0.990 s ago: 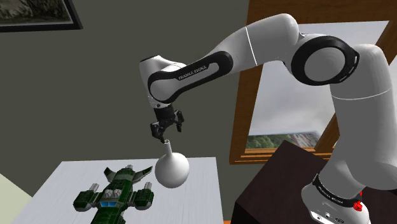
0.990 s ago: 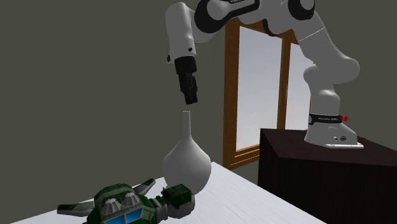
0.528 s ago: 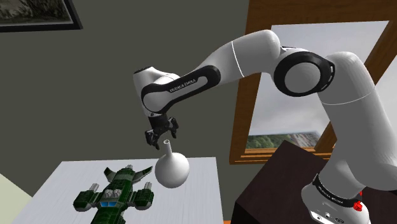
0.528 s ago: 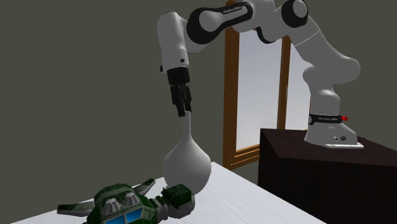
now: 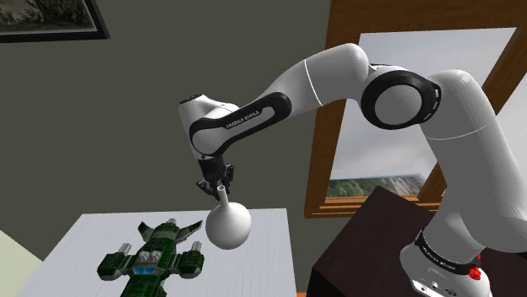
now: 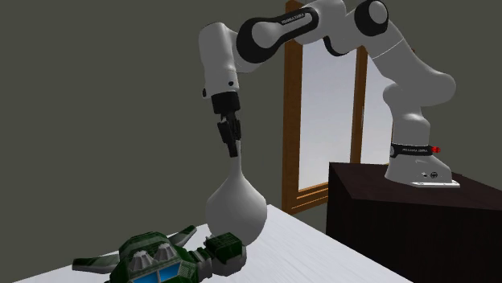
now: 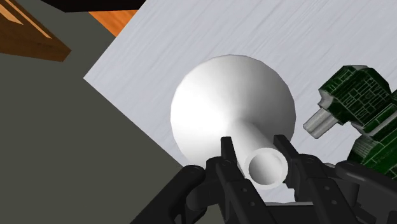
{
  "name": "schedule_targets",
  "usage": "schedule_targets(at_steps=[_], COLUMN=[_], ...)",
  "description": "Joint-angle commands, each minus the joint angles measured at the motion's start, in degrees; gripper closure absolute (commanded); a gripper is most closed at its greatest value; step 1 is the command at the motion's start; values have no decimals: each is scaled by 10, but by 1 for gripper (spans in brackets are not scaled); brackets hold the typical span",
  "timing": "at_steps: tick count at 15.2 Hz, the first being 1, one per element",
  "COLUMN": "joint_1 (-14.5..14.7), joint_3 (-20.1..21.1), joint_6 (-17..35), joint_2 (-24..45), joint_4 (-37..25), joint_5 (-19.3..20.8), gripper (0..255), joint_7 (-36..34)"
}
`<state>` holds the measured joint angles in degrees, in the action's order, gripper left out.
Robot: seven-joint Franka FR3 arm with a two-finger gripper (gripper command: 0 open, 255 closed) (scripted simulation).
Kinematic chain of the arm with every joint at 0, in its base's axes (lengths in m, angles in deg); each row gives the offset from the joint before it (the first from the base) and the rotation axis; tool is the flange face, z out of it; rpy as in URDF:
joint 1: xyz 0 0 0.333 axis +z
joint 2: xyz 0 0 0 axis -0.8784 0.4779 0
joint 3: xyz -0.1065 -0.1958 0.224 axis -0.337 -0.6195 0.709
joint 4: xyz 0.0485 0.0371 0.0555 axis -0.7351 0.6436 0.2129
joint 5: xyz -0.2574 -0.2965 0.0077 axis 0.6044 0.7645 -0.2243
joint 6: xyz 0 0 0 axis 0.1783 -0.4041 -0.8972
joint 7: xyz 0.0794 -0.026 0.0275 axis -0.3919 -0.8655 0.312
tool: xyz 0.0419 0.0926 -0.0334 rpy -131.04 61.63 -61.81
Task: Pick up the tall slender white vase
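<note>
Your arm (image 5: 321, 80) rises from the dark stand (image 6: 402, 217), bends at its big round joint, and reaches out over the white worktop (image 5: 270, 253). In the shoulder view it stretches to the left and slopes down a little. At the end the wrist turns down, so the tool (image 5: 218, 181) points almost straight at the worktop, with a small lean.

The white vase (image 5: 228, 224) stands upright on the worktop. It has a round, fat belly and a thin neck on top. The tool is right over it, down around the top of the neck. In the wrist view you look into the open mouth of the vase, and the two black fingers (image 7: 227, 149) sit one on each side of the neck. They are pinching the neck between them.

A green toy spaceship (image 5: 152, 253) lies on the worktop just beside the vase, with one wing tip close to the belly. Behind the arm there is a window (image 6: 322, 137) with a brown wooden frame.
</note>
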<state>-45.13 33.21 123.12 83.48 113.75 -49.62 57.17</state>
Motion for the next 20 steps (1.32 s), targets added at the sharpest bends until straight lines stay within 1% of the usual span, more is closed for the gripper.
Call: schedule_targets(at_steps=[1, 6, 20], joint_1=[0, 0, 0], joint_3=[0, 0, 5], joint_6=[0, 0, -87], joint_2=[0, 2, -33], joint_4=[0, -1, -55], joint_5=[0, 0, -8], gripper=[255, 255, 255], joint_7=[0, 0, -1])
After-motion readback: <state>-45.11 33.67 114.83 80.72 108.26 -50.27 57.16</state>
